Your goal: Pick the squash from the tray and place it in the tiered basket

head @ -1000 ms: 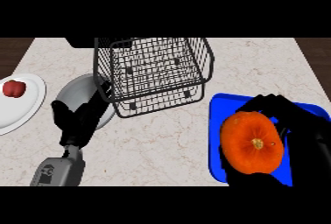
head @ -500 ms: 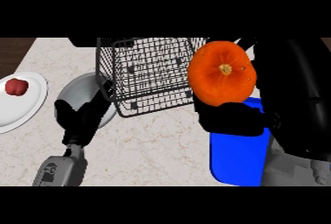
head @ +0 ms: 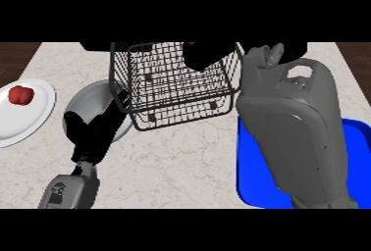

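Squash (head: pixel 191 43) almost fully hidden: only a thin orange sliver shows at the top edge of frame, above the wire basket (head: pixel 174 83), behind the dark right robot hand (head: pixel 210 53). Right robot hand is a black mass over the basket's upper right, curled round the squash, fingers hard to separate. Big grey right forearm (head: pixel 290 132) fills the right side of frame, smooth moulded shell, covering most of the blue tray (head: pixel 250 162); only the tray's left strip and a right corner show. Basket is black wire grid, boxy, upper centre. Left robot hand (head: pixel 91 135) at lower left, black, fingers up and relaxed, holding nothing, its grey forearm cut off at the bottom. Grey round plate (head: pixel 91 100) partly hidden behind that hand and the basket. White plate (head: pixel 25 120) at left edge, cut off, with a small red item (head: pixel 22 95) on it. Table (head: pixel 181 162) is pale marbled stone.
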Controlling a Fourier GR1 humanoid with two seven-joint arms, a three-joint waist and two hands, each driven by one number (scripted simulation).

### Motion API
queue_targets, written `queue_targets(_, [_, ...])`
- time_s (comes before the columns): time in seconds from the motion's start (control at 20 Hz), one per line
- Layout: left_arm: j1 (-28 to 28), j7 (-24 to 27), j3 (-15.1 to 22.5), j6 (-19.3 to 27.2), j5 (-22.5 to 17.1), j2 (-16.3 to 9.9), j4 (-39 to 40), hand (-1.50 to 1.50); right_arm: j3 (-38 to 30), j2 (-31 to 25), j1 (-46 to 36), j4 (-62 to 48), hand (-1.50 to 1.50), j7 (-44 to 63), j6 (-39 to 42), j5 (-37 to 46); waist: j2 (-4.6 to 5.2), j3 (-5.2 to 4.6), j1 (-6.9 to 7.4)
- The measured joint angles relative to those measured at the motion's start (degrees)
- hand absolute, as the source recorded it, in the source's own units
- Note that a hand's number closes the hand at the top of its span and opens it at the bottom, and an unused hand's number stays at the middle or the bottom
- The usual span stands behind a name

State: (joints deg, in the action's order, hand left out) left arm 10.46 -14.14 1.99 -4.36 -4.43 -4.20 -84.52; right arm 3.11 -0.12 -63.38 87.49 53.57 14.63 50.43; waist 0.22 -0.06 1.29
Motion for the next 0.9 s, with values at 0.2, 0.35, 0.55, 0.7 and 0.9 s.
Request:
queue_targets(0.2, [0.8, 0.3, 0.2, 0.2, 0.3, 0.6, 1.0, 0.0, -0.4, 0.1, -4.0, -11.7, 1.5, -3.3, -8.3, -0.8, 0.13, 0.0, 0.18])
queue_targets(0.35, [0.9, -0.6, 0.6, 0.5, 0.6, 0.9, 0.4, 0.0, -0.3, 0.1, -6.6, -19.8, 1.5, -6.1, -14.5, -2.2, 0.18, 0.0, 0.43])
queue_targets(0.55, [1.4, -0.1, 0.8, 0.4, 0.8, 1.2, 0.9, 0.0, 0.6, 0.1, -9.8, -30.7, 1.5, -9.7, -22.3, -5.5, 0.36, -0.03, 0.99])
queue_targets(0.7, [1.4, 0.5, 0.5, -0.9, 0.3, 0.6, 1.3, 0.0, 0.5, 0.1, -11.0, -36.7, 1.5, -12.2, -28.0, -9.3, 0.54, -0.02, 1.58])
queue_targets(0.9, [2.5, 0.3, 0.8, -1.5, 0.0, 0.7, 1.4, 0.0, -0.4, 0.1, -11.0, -40.4, -1.5, -17.5, -35.2, -18.2, 0.86, 0.0, 2.88])
